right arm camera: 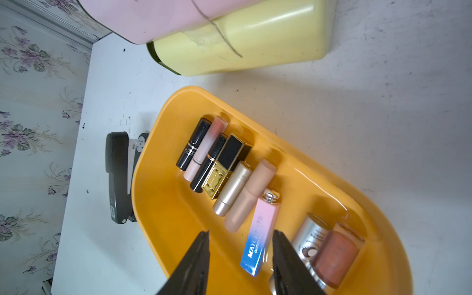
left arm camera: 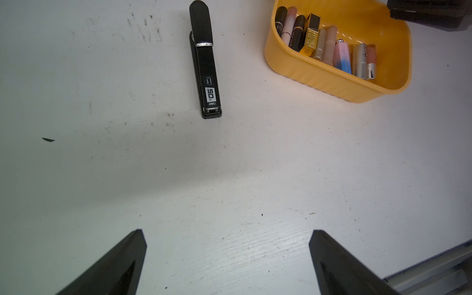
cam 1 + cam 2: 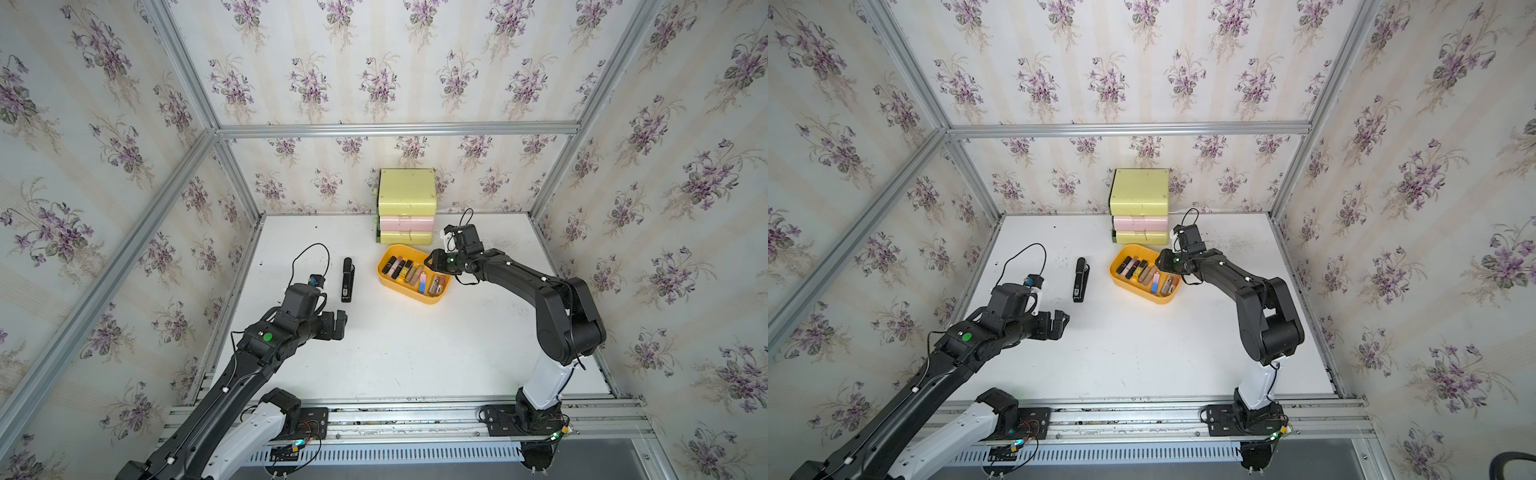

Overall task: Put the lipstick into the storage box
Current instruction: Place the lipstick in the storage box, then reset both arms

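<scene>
The orange-yellow storage box (image 3: 415, 296) (image 3: 1142, 293) (image 2: 319, 76) (image 1: 166, 199) sits on the white table in front of the drawer unit. Several lipsticks lie side by side in it. A pink-to-blue lipstick (image 1: 260, 229) (image 3: 422, 282) (image 2: 342, 57) rests on the box floor between my right fingers, closer to one of them, and neither finger grips it. My right gripper (image 1: 241, 232) (image 3: 434, 266) hovers over the box's right end, open by a narrow gap. My left gripper (image 2: 227, 230) (image 3: 340, 324) stands wide open and empty over bare table, nearer the front than the stapler.
A black stapler (image 3: 347, 279) (image 2: 206, 63) (image 1: 117, 178) lies left of the box. The pale yellow-and-pink drawer unit (image 3: 406, 203) (image 1: 242, 33) stands against the back wall just behind the box. Aluminium frame rails edge the table.
</scene>
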